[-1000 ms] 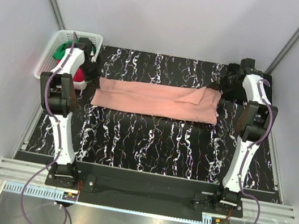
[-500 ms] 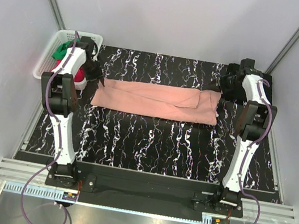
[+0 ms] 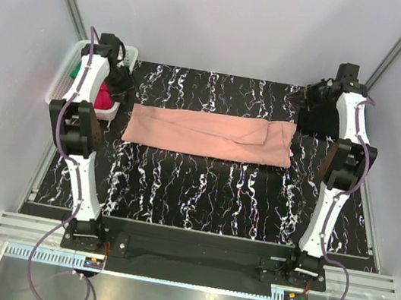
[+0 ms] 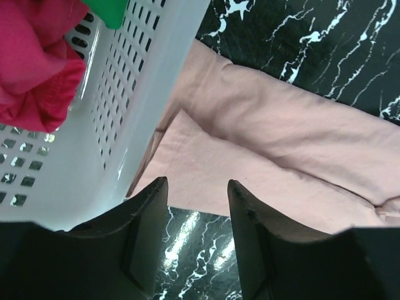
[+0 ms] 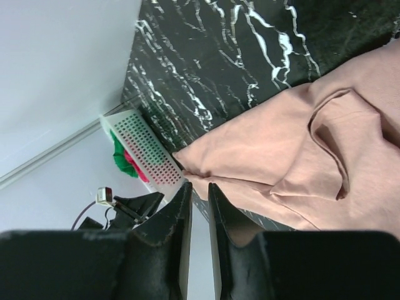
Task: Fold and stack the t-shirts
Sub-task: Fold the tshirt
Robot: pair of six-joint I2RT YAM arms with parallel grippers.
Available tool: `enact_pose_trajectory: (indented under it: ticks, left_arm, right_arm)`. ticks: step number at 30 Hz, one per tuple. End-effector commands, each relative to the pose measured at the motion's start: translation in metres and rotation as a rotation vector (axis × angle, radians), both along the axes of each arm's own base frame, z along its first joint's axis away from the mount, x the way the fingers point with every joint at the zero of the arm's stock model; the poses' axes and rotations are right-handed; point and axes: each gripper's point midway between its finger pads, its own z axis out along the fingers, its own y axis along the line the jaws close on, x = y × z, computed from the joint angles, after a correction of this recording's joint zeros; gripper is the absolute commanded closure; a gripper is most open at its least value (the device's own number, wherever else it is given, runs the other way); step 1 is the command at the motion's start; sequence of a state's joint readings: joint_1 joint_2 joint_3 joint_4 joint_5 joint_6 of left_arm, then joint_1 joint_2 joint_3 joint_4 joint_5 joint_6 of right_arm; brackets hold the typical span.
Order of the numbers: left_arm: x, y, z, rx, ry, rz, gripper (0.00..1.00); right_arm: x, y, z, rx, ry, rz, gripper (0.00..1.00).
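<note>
Showing the salmon-pink soft cloth t-shirt [image 3: 211, 135], which lay as a long flat folded band across the middle of the black, white-veined marbled tabletop [image 3: 200, 196]. Its left end lay near the white perforated plastic basket [image 4: 125, 94] at the upper left of the overhead view. That basket held crumpled magenta-red cloth [image 4: 31, 69] and a scrap of green cloth [image 4: 112, 9].

The left jaws stood wide and empty above the band's left end, close to the basket wall. The right jaws stood narrow and empty, raised at the upper right.

The band was judged still to need halving, and three hazards applied:
- A descent by the left jaws could have struck or hooked the basket wall.
- The loose folded flap [image 5: 325, 144] at the band's right end could have opened if only the top layer were pinched.
- Narrow jaws might have pushed the layered cloth rather than gripped it, skewing the fold.
</note>
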State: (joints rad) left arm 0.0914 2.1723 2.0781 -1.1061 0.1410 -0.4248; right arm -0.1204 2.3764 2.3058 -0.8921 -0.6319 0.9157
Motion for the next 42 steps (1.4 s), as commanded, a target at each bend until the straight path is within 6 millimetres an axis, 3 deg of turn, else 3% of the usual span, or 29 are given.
enact_pose_trajectory:
  ticks: [1, 4, 6, 7, 9, 11, 12, 13, 16, 18, 19, 21, 24, 26, 30, 36, 42]
  left_arm:
    - [-0.006, -0.019, 0.031, -0.058, -0.059, -0.015, 0.52]
    - [-0.013, -0.038, 0.024, -0.082, -0.059, -0.050, 0.51]
    - [-0.020, -0.057, 0.019, -0.094, -0.064, -0.098, 0.50]
    - [-0.024, -0.072, 0.018, -0.110, -0.063, -0.142, 0.48]
    - [-0.032, -0.087, 0.004, -0.134, -0.028, -0.188, 0.47]
    - [-0.040, -0.101, -0.007, -0.132, 0.003, -0.228, 0.47]
    - [-0.046, -0.104, -0.015, -0.126, 0.027, -0.236, 0.47]
    - [-0.049, -0.108, -0.020, -0.098, 0.036, -0.255, 0.47]
    - [-0.056, -0.109, -0.033, -0.057, 0.054, -0.269, 0.46]
    - [-0.055, -0.107, -0.036, -0.033, 0.048, -0.267, 0.46]
    - [-0.054, -0.103, -0.038, -0.013, 0.048, -0.268, 0.46]
    - [-0.052, -0.100, -0.036, 0.008, 0.037, -0.269, 0.46]
    - [-0.044, -0.092, -0.030, 0.061, 0.012, -0.270, 0.46]
    - [-0.038, -0.088, -0.028, 0.089, -0.004, -0.269, 0.46]
    - [-0.033, -0.085, -0.038, 0.110, 0.011, -0.280, 0.46]
    - [-0.024, -0.080, -0.045, 0.144, 0.010, -0.298, 0.46]
    - [-0.025, -0.080, -0.063, 0.141, 0.054, -0.297, 0.46]
  right_arm:
    - [-0.008, 0.002, 0.038, 0.020, -0.062, 0.035, 0.78]
    - [-0.025, 0.006, 0.039, 0.029, -0.043, 0.060, 0.78]
    - [-0.040, 0.013, 0.029, 0.023, -0.030, 0.103, 0.77]
    - [-0.048, 0.018, 0.035, 0.020, -0.035, 0.118, 0.76]
    - [-0.064, 0.023, 0.022, 0.032, 0.001, 0.154, 0.76]
    - [-0.076, 0.026, 0.022, 0.025, 0.006, 0.170, 0.76]
    - [-0.085, 0.027, 0.010, 0.020, 0.034, 0.180, 0.76]
    - [-0.091, 0.028, 0.014, 0.010, 0.023, 0.188, 0.76]
    - [-0.109, 0.031, 0.002, -0.072, 0.055, 0.229, 0.75]
    - [-0.113, 0.030, -0.003, -0.251, 0.051, 0.302, 0.76]
    - [-0.127, 0.030, -0.015, -0.279, 0.130, 0.339, 0.75]
    - [-0.134, 0.036, -0.018, -0.354, 0.154, 0.405, 0.74]
    - [-0.132, 0.037, -0.024, -0.382, 0.163, 0.414, 0.72]
    - [-0.136, 0.043, -0.038, -0.358, 0.211, 0.437, 0.73]
    - [-0.145, 0.040, -0.063, -0.424, 0.282, 0.464, 0.74]
    - [-0.146, 0.035, -0.077, -0.453, 0.317, 0.417, 0.84]
    - [-0.146, 0.029, -0.091, -0.488, 0.347, 0.415, 0.82]
